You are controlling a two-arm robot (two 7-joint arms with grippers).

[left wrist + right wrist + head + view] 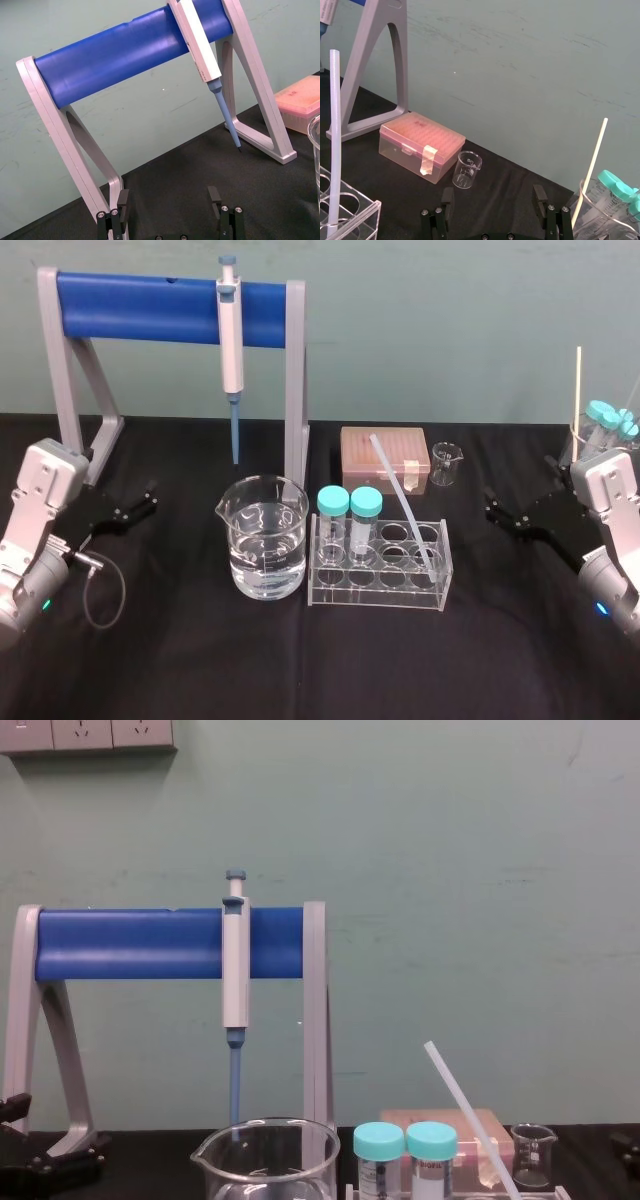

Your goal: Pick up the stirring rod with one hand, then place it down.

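Black cloth (300,670) covers the table, under a pale green wall (470,870) with sockets (90,732) up high. The stirring rod (398,495) leans in the clear rack (375,592), mid-table. Off at either side, the left gripper (169,196) and the right gripper (493,194) sit low over the cloth, jaws spread, holding nothing.

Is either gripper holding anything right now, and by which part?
Nothing is held. The left gripper and right gripper are both open and empty; the stirring rod leans in the rack.
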